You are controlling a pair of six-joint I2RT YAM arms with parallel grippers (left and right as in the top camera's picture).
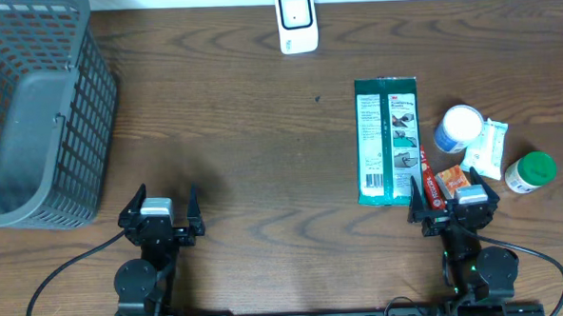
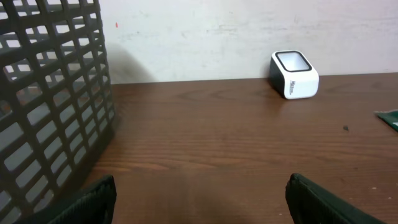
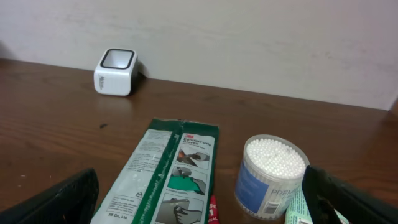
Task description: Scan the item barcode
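A white barcode scanner (image 1: 297,22) stands at the table's far edge, also visible as the scanner (image 2: 295,74) and the scanner (image 3: 115,71) in the wrist views. A flat green-and-white packet (image 1: 387,140) lies at right, the packet (image 3: 165,179) reaching toward my right gripper. Beside it stand a cotton-swab tub (image 1: 458,128), the tub (image 3: 271,175) close in the right wrist view, a white sachet (image 1: 486,148), a green-capped bottle (image 1: 531,172) and a small red-orange item (image 1: 446,182). My left gripper (image 1: 161,213) and right gripper (image 1: 454,204) hover above the table near the front edge, both open and holding nothing.
A large grey mesh basket (image 1: 34,112) fills the far left corner, and the basket (image 2: 53,99) rises left of my left gripper. A wall runs behind the table's far edge. Black cables trail from both arm bases at the front.
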